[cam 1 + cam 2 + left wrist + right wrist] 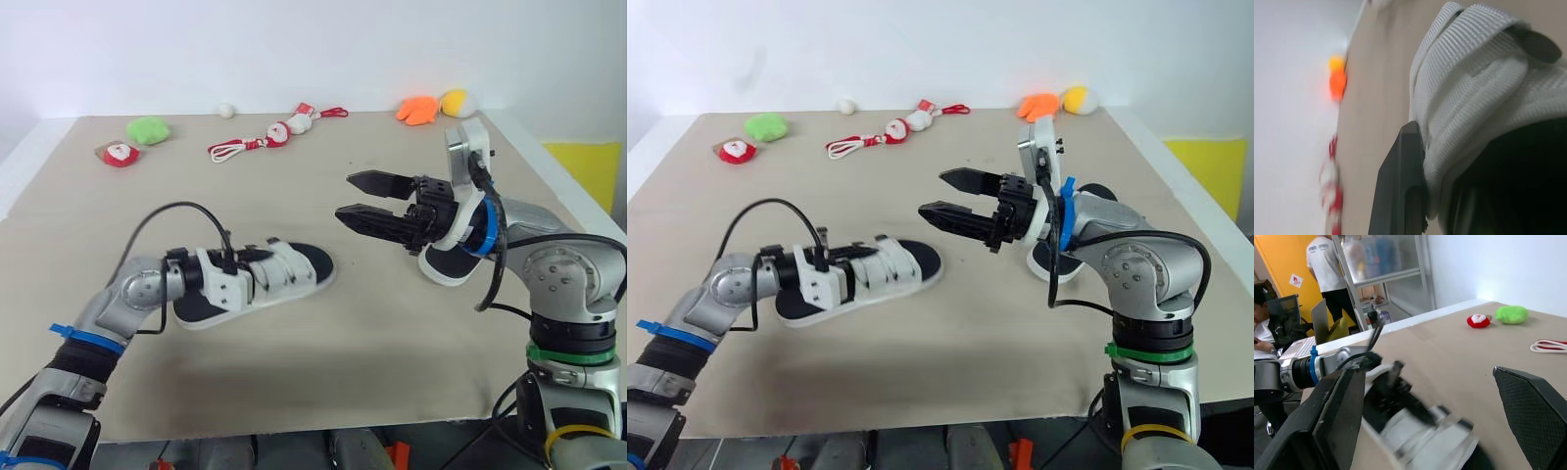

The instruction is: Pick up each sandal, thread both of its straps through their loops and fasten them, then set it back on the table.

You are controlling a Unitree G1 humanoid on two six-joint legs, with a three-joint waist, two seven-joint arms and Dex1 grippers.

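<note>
White sandal [299, 266] in left end effector [257, 279]; right end effector [346, 196] agape.

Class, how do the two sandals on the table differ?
The left sandal lies in plain view, white straps showing, the left gripper at one end. The right sandal is mostly hidden behind the right gripper, which hovers with open jaws. Both have dark soles edged white.

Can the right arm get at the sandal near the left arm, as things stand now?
Probably yes. The right gripper is open and its fingers point towards the sandal, with bare table between them. The left gripper is at the heel end; the toe end looks free.
</note>
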